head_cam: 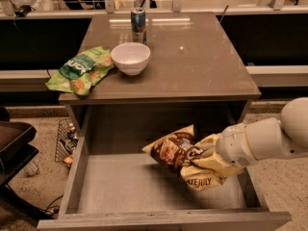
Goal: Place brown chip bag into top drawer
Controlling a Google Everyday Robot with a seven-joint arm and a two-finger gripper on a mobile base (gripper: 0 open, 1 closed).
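The brown chip bag is crinkled, tan and dark brown, with "LATE JULY" lettering. It hangs tilted inside the open top drawer, over the right half of its pale bottom. My gripper reaches in from the right on a white arm and is shut on the bag's right end. The bag covers most of the fingers. I cannot tell whether the bag touches the drawer bottom.
On the grey tabletop stand a white bowl and a can behind it. A green chip bag lies over the left edge. A dark chair and floor clutter are at the left.
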